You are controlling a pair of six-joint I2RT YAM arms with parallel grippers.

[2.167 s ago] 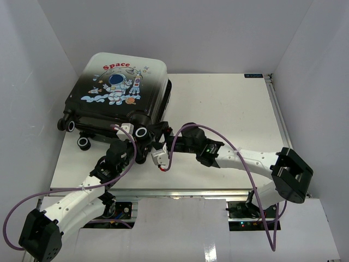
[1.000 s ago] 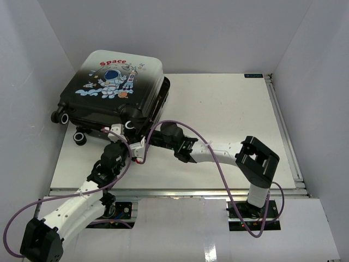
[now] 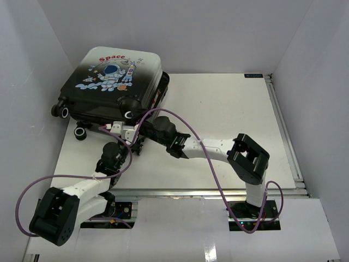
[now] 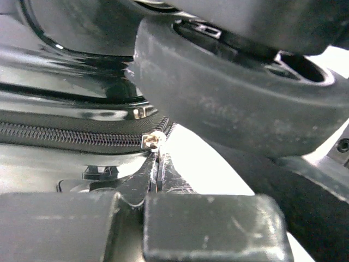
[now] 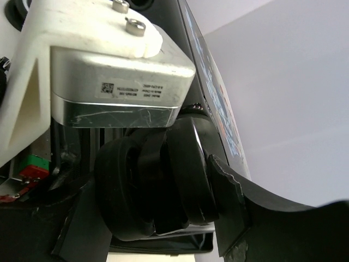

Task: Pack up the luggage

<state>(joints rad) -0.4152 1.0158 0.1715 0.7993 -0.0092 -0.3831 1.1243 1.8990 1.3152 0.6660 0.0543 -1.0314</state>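
Observation:
The luggage [image 3: 109,82] lies shut at the table's back left, astronaut print up. At its near corner my left gripper [image 3: 126,132] is shut on the zipper pull [image 4: 154,141]; in the left wrist view the gripper [image 4: 157,164] pinches the pull at the end of the black zipper rim [image 4: 76,139], under a big black wheel [image 4: 234,109]. My right gripper [image 3: 143,126] is at the same corner. In the right wrist view it [image 5: 155,202] is closed on the twin wheel [image 5: 158,180], gripping it between its fingers.
White walls close in on the left and back of the luggage. Other wheels [image 3: 80,131] stick out at its left corner. A purple cable [image 3: 180,121] loops over the right arm. Bare white table [image 3: 229,109] spreads to the right.
The luggage has turned and slid a little toward the back left. Both arms followed it, the left elbow folding in toward its base. The right jaws have closed somewhat.

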